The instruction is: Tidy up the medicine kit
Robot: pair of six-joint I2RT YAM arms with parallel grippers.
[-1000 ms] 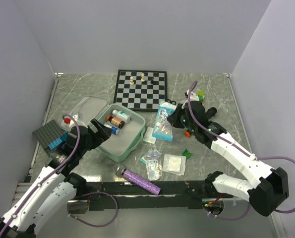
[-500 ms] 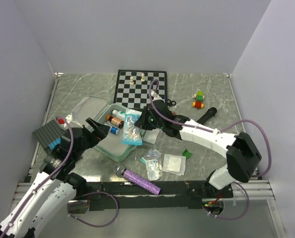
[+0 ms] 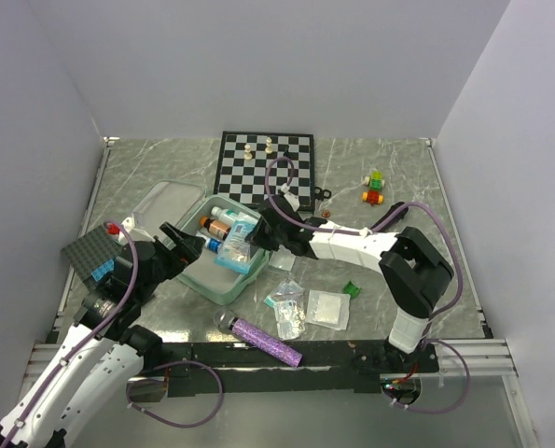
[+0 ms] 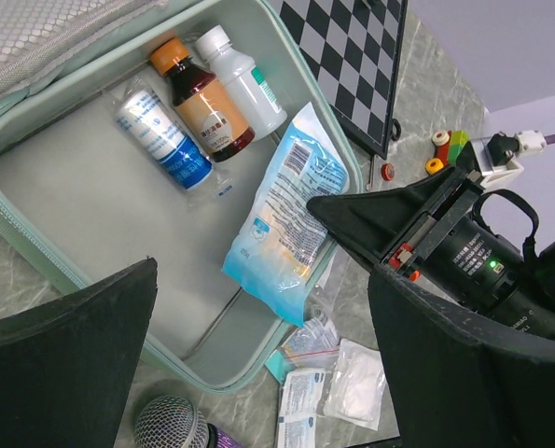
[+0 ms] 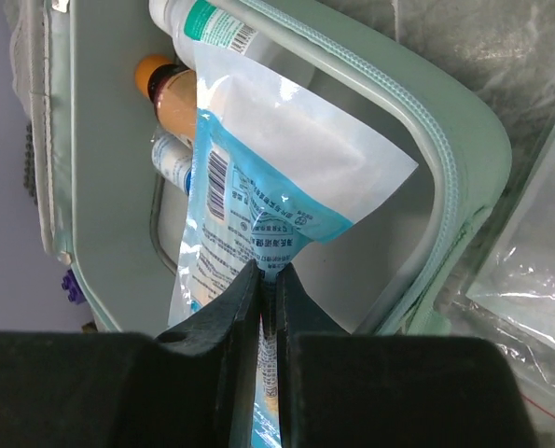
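The mint-green medicine kit (image 3: 209, 273) lies open at left centre, its lid (image 3: 160, 202) folded back. Its grey lining (image 4: 81, 196) holds a brown bottle with an orange cap (image 4: 202, 105), a white bottle (image 4: 242, 82) and a blue-and-white tube (image 4: 163, 140). My right gripper (image 3: 258, 235) is shut on the edge of a light-blue printed pouch (image 3: 239, 245) and holds it over the case's right half. The pouch hangs from the fingertips in the right wrist view (image 5: 258, 177), above the case rim (image 5: 456, 187). My left gripper (image 3: 186, 245) is open and empty at the case's near left side.
A chessboard (image 3: 265, 168) with a few pieces lies behind the case. Clear bags (image 3: 285, 309), a white sachet (image 3: 326, 308) and a small green piece (image 3: 352, 289) lie to the case's right. A purple microphone (image 3: 263, 341) lies in front. A studded plate (image 3: 89, 252) is at left, toy blocks (image 3: 374, 187) at back right.
My right gripper has carried the blue pouch leftward from beside the chessboard to over the open case. My left arm has shifted slightly and holds still now.
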